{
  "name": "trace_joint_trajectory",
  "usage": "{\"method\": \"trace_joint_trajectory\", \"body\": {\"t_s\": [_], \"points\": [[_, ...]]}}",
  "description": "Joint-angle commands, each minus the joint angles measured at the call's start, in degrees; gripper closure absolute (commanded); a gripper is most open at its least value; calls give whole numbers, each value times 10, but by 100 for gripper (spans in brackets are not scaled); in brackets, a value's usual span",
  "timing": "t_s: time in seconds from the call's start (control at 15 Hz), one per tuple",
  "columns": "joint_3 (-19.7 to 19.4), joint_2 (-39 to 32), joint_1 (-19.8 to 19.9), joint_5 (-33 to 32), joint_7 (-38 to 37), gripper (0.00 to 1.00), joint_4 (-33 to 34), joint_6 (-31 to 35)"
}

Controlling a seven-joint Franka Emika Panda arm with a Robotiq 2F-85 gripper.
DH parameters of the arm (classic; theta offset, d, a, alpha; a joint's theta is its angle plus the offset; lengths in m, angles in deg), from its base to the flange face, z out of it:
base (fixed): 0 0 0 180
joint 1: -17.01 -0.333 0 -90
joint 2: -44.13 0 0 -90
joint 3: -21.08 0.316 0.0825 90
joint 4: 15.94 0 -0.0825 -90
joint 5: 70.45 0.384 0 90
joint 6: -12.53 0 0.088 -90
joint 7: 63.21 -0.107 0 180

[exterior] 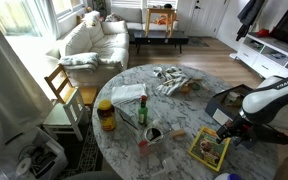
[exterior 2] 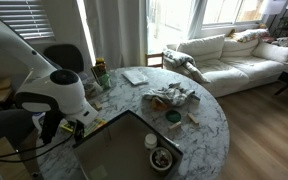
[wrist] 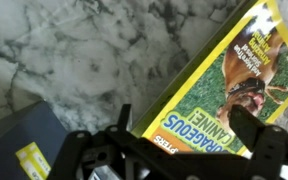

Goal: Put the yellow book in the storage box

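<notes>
In the wrist view, one black gripper (wrist: 187, 128) is seen with its jaws spread apart (nothing clamped), over the edge of one thin yellow rectangular book (wrist: 234, 70). The book is laid flat on the round marble worktop (wrist: 84, 50), and one grey-blue shallow storage box (wrist: 14, 135) is set just beside it.

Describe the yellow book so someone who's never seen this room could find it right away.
Find the round marble table in the living room; the yellow book lies flat near its edge, right by the robot's gripper. It is thin and flat, with a dog pictured on its cover, unlike the upright yellow-lidded jar across the table.
</notes>
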Motion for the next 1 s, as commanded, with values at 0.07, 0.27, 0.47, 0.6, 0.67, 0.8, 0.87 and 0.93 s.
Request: {"method": "trace_joint_trajectory", "body": {"t_s": [0.07,0.27,0.47,0.6,0.67,0.8,0.87,0.93], "points": [[9,-15,4,110,114,5,5,31],[9,-21,3,168,172,30,8,36],[11,-31,2,213,220,7,10,44],[12,-36,2,238,245,0,12,50],[12,-38,3,253,258,0,13,53],[13,-43,4,283,280,0,18,52],[13,-43,5,300,294,0,21,46],[13,-45,5,313,303,0,23,47]]}}
